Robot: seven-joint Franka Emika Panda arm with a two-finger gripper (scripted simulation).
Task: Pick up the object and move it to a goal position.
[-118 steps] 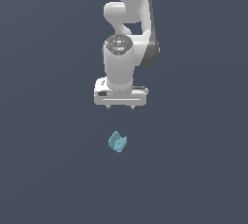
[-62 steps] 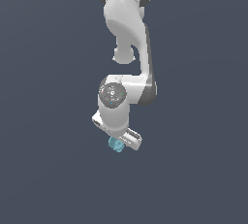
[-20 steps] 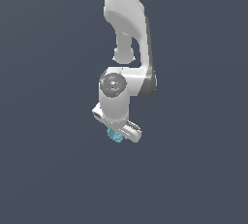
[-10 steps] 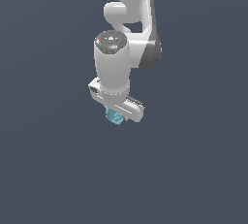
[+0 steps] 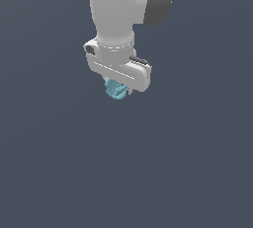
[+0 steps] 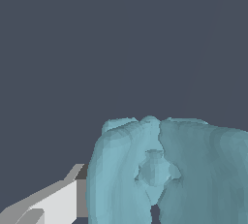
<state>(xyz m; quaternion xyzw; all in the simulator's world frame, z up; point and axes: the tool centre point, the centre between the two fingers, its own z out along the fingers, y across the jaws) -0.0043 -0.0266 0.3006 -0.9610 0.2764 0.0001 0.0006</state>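
Exterior view: vertical arm, down-pointing hand.

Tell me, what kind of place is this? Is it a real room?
Probably not a real room: it looks like a computer simulation. Everything around is one flat dark grey-blue backdrop, the white robot arm is smooth and shiny, and the little teal lump under its gripper looks blocky up close.

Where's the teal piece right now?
In the exterior view the teal piece sits tucked directly under the white pincer, upper centre of the picture. In the wrist view it fills the foreground beside one white finger.
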